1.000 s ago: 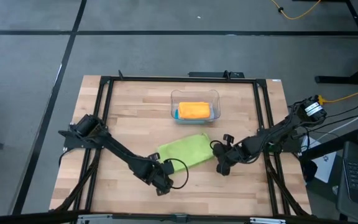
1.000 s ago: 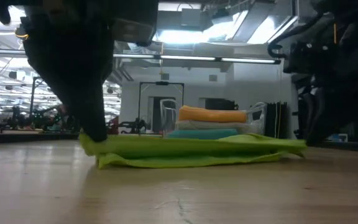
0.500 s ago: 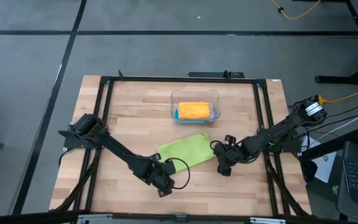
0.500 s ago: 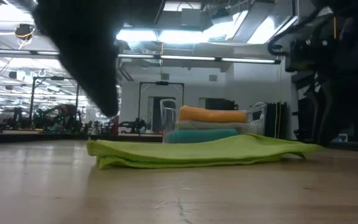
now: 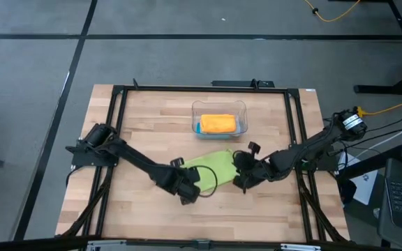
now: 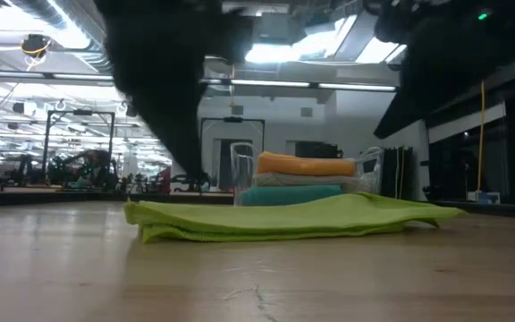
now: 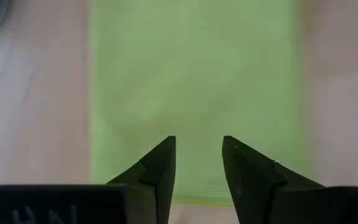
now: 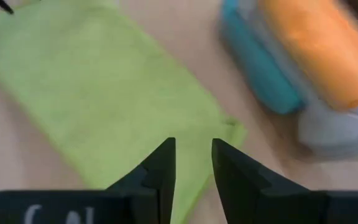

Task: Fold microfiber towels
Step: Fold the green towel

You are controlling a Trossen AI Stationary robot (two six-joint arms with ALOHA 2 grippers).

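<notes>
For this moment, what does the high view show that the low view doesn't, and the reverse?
Only the high view shows both dark arms whole, the left gripper and right gripper at opposite ends of the folded lime green microfiber towel, with the clear plastic bin beyond it. Only the low view shows the bin's stack edge-on: orange towel on top, pale grey-blue towel under it, teal blue towel lowest. Both show the green towel lying flat on the wooden table.

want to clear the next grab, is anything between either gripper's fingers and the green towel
Nothing visible. The lime green towel lies flat on the table, with the left gripper over one end and the right gripper over the other, both open. The clear bin of folded towels stands apart behind it.
</notes>
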